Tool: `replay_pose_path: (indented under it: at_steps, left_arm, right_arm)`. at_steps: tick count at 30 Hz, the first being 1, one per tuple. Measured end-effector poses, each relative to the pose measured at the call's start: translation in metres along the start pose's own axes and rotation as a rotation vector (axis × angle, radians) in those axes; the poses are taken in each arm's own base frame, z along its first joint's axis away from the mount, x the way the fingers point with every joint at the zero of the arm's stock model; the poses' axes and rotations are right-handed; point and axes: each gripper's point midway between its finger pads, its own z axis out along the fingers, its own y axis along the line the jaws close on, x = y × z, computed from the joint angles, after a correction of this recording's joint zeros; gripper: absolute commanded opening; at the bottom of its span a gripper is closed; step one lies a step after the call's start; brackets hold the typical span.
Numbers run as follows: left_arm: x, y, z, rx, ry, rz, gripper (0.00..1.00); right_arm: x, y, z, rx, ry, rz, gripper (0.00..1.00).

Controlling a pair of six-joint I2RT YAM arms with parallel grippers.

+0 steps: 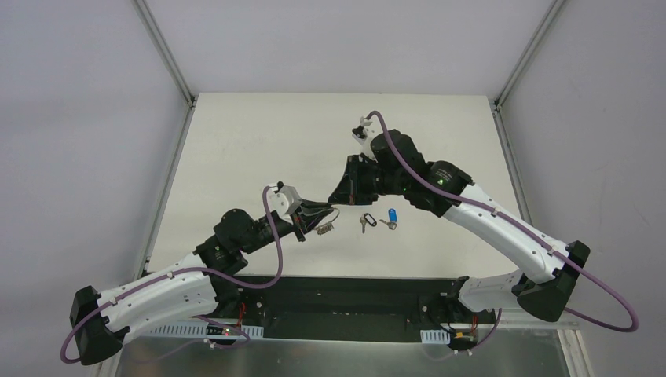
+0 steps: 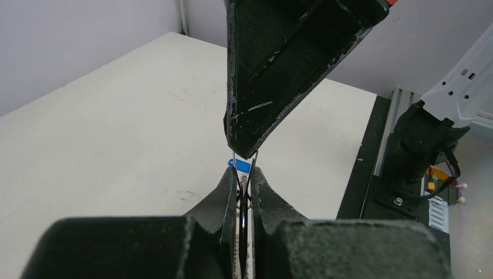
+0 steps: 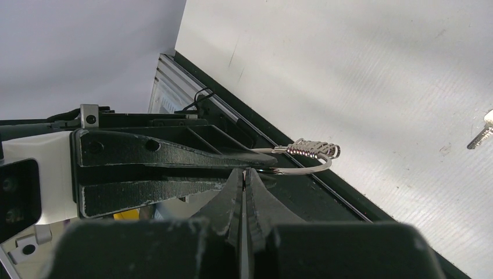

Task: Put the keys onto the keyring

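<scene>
left gripper (image 2: 245, 185) and right gripper (image 3: 246, 174) meet tip to tip, both nipping the keyring (image 3: 321, 166) above the table (image 1: 259, 141)
right gripper's jaws are pressed together on the thin wire right at their tips; left gripper's jaws are drawn in narrow with the same wire running between them, so the ring looks clamped from both sides. the loop curves out past the fingertips, its coiled metal piece (image 3: 311, 149) sitting just beside the left gripper's fingers. two holds this close on one wire probably serve to steady the ring or pry its end apart so a key can be threaded. neither key is on it yet: the black-headed key (image 1: 364, 224) and blue-headed key (image 1: 391, 215) lie flat on the table, side by side, near and below the right gripper's tip
</scene>
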Motion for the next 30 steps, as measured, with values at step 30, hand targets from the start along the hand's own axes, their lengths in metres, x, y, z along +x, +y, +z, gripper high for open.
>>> replay_pose_path:
  at_steps: [30]
  left_arm:
    - [-0.003,0.0021,0.001,-0.024,-0.018,-0.026,0.0]
  right_arm:
    - [-0.002,0.0023,-0.0038,-0.012,-0.028,-0.041,0.03]
